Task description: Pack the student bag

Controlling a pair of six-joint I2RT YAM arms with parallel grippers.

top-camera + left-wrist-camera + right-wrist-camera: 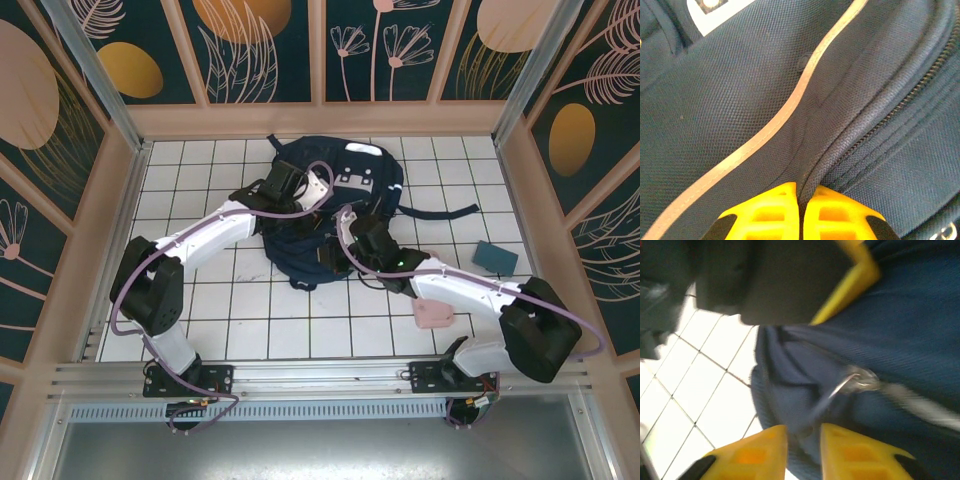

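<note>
Yellow fingers of the left gripper [801, 195] sit closest, clenched on a raised fold of the bag [730, 115] right beside its zipper [900, 102], with a pale stripe [785, 112] running past the pinch. Bag: biggest thing on the table, slumped in a heap toward the far middle, under both wrists, one black strap [452, 211] trailing off to the right. Judgement: soft, limp woven cloth with no stiffness of its own, and probably light while unfilled. It will likely sag and drag rather than lift as one piece, and the weave looks grippy, not slick. Best holds are probably the thick seam by the zipper, a strap, or the metal ring pull [860, 380]; a thin fold could slip out. Right gripper [804, 442]: fingers stand slightly apart with blue cloth at the gap, near the bag's lower edge. That view is blurred, so I cannot tell whether it grips the cloth or merely straddles it. Room: dark panels [260, 45] painted with leaves and discs on three sides, held in pale posts. Table [200, 185]: white tiled grid, flat and hard, probably smooth enough for cloth to slide. Right of the bag and apart from it, a pink case [437, 318] lies just beside the right forearm. What looks like a teal book [495, 257] lies nearer the right wall.
</note>
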